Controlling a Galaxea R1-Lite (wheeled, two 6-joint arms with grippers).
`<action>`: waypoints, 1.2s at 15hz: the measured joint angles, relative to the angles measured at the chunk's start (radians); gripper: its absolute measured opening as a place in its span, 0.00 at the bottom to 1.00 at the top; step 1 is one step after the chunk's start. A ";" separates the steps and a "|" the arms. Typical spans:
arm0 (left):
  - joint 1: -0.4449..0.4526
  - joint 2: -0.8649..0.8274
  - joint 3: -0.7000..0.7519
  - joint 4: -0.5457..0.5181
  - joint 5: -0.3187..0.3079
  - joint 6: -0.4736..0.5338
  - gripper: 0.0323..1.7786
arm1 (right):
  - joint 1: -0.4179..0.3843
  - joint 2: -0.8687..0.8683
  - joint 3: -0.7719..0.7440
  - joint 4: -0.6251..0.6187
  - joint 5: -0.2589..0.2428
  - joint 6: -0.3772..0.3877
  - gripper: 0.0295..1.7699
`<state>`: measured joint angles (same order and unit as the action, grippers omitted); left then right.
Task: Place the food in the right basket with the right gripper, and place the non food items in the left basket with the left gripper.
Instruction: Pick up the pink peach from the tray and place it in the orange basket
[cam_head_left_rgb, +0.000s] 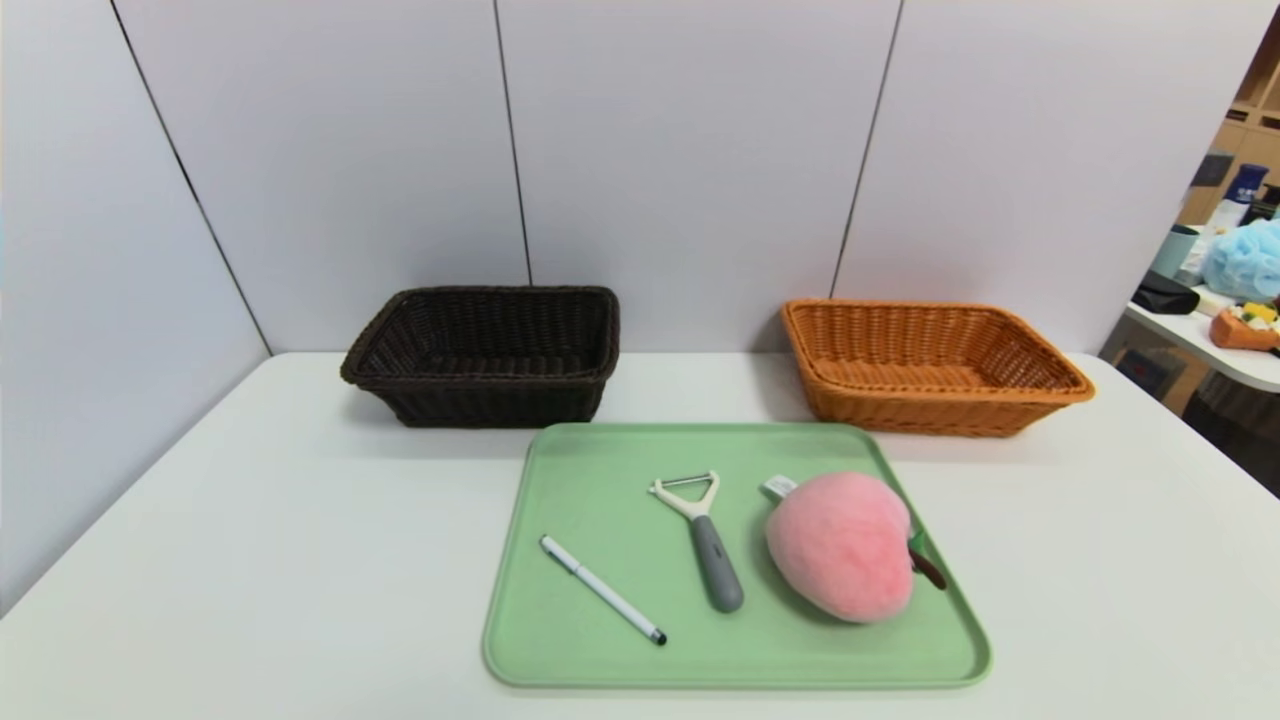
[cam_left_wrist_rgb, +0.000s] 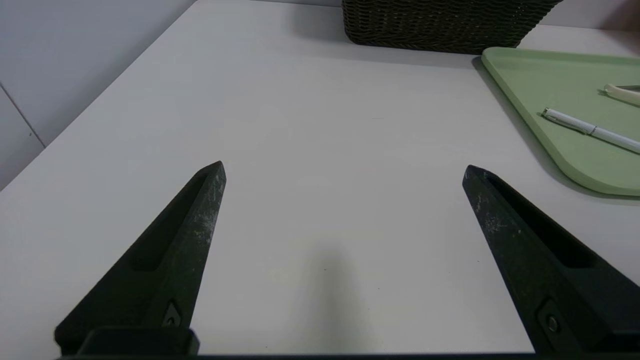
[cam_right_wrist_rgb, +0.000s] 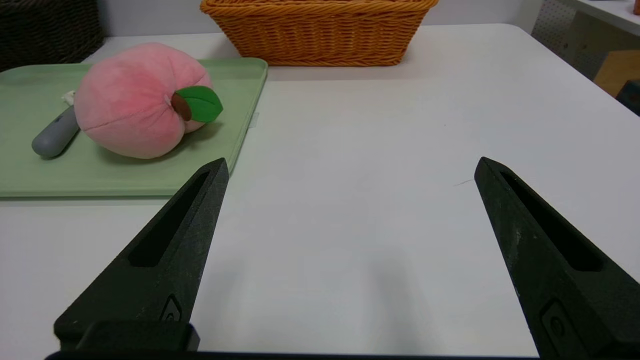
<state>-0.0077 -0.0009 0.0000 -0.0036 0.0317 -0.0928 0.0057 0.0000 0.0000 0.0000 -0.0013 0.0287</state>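
Table (cam_head_left_rgb: 250, 520): white, carries everything; the green tray is the landmark below.
Tray (cam_head_left_rgb: 600, 480): pale green, rounded corners, flat on the table at the near middle; its far edge runs just before the two baskets.
Dark basket (cam_head_left_rgb: 485, 352): dark brown wicker, beyond the tray's far left corner, against the wall panels; nothing shows inside it.
Orange basket (cam_head_left_rgb: 930, 365): orange-tan wicker, beyond the tray's far right corner; nothing shows inside it.
Peach (cam_head_left_rgb: 840, 545): pink plush, lying on its side on the right part of the tray, leaf and brown stem turned to the tray's right rim, white tag on its far side.
Peeler (cam_head_left_rgb: 700, 540): on the tray's middle, just left of the peach and apart from it; white head toward the baskets, grey handle toward the tray's near edge.
Pen (cam_head_left_rgb: 602, 589): white, on the left part of the tray, lying slantwise, black tip toward the near edge, apart from the peeler.
Left gripper (cam_left_wrist_rgb: 344, 170): over bare table to the left of the tray, fingers spread wide, holding nothing.
Right gripper (cam_right_wrist_rgb: 351, 167): over bare table to the right of the tray, fingers spread wide, holding nothing.
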 joint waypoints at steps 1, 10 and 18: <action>0.000 0.000 0.000 0.000 0.000 0.000 0.95 | 0.000 0.000 0.000 0.000 0.000 0.001 0.96; 0.000 0.000 -0.017 0.004 -0.001 0.010 0.95 | 0.000 0.000 -0.009 0.009 0.004 -0.018 0.96; 0.000 0.222 -0.437 0.109 -0.056 0.084 0.95 | 0.004 0.247 -0.578 0.284 0.133 -0.054 0.96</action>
<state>-0.0077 0.2211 -0.4372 0.1053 -0.0238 -0.0085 0.0096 0.2468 -0.5777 0.2836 0.1321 -0.0257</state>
